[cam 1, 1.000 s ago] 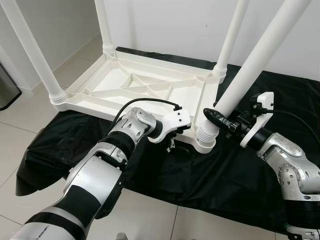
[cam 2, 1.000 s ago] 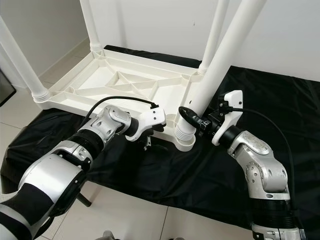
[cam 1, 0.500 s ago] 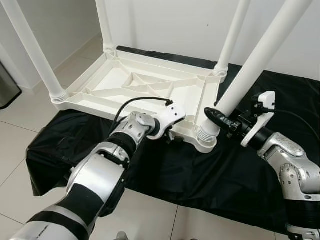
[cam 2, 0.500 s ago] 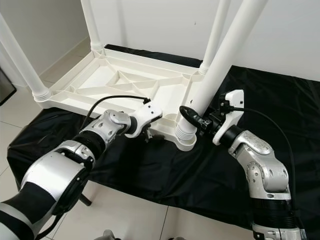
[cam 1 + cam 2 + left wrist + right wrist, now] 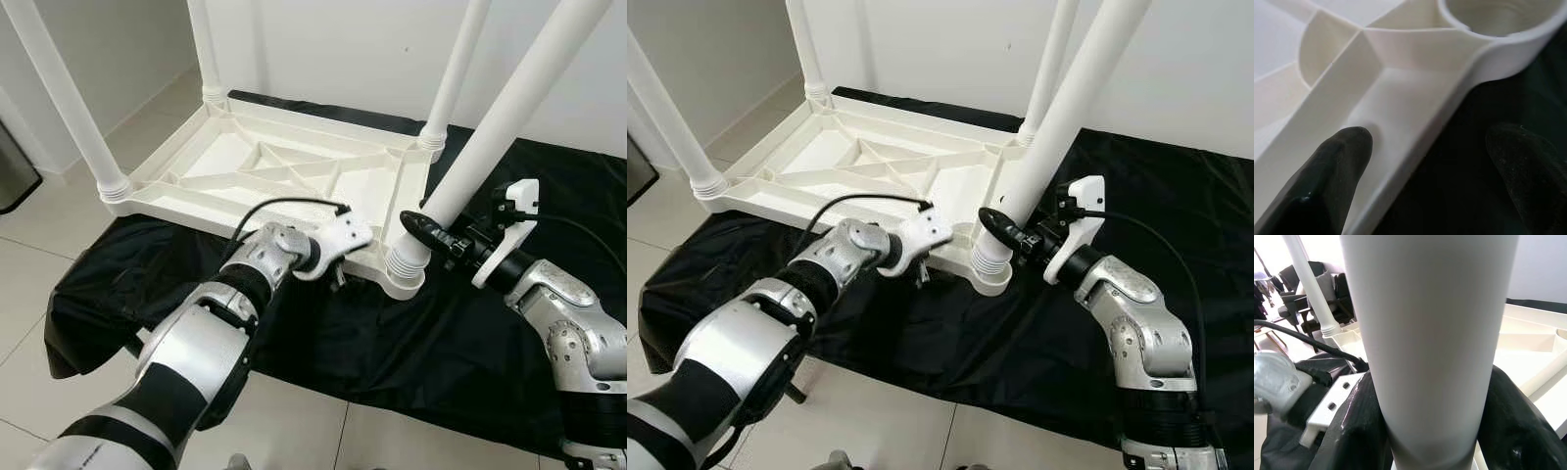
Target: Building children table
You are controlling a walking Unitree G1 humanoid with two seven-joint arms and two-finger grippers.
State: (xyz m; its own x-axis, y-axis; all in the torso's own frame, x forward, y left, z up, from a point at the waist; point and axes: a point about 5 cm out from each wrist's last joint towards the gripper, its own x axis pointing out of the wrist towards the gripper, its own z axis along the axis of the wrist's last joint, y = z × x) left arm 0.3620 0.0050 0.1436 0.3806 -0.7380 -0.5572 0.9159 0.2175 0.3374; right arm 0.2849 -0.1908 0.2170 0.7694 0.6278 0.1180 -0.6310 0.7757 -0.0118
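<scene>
Left eye view: an upturned white plastic children's table (image 5: 284,166) is lying on a black cloth (image 5: 392,333); the right claw (image 5: 423,228) is clamping the near-right leg (image 5: 495,127), while the left claw (image 5: 1425,161), open, is straddling the stiff, light-looking near rim (image 5: 1415,147).

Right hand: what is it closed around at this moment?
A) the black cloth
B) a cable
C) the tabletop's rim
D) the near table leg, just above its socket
D: the right hand has a black finger on each side of the near table leg, low down by the socket.
</scene>
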